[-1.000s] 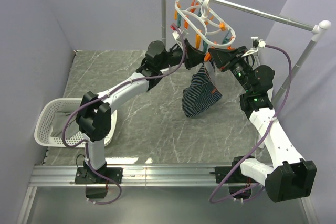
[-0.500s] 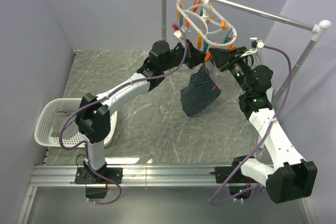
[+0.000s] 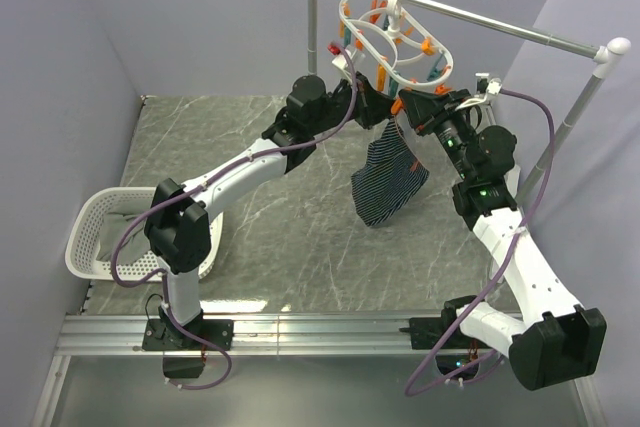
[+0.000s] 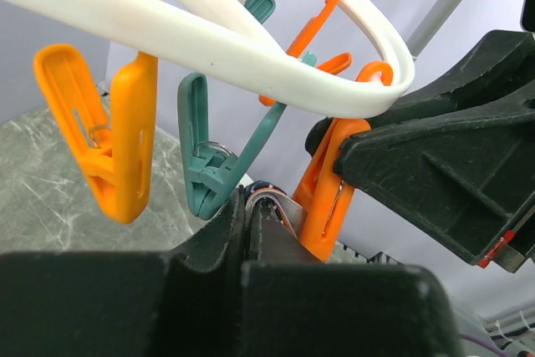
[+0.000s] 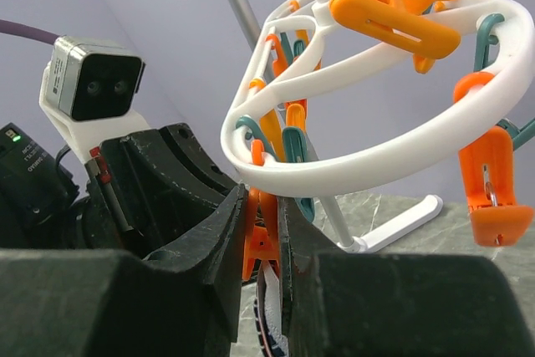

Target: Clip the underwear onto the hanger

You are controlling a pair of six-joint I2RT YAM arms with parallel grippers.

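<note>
The white oval hanger (image 3: 392, 39) hangs by its hook from the rail, with orange and teal pegs dangling. The navy striped underwear (image 3: 390, 185) hangs below its near rim. My left gripper (image 3: 372, 107) is shut on the underwear's top edge (image 4: 269, 191), held just under a teal peg (image 4: 209, 165). My right gripper (image 3: 412, 113) is shut on an orange peg (image 5: 261, 244) at the hanger's rim (image 5: 351, 169). The underwear's edge (image 5: 269, 323) shows right below that peg. The same peg (image 4: 322, 206) shows beside my left jaws; whether it grips the cloth is hidden.
The grey metal rail stand (image 3: 480, 19) crosses the back right, with its post (image 3: 312, 17) behind the hanger. A white basket (image 3: 88, 217) with a grey-green cloth (image 3: 118, 229) sits at the table's left edge. Walls close in on the left and right.
Both grippers have barely moved. The hanging underwear has swung a little to the right.
</note>
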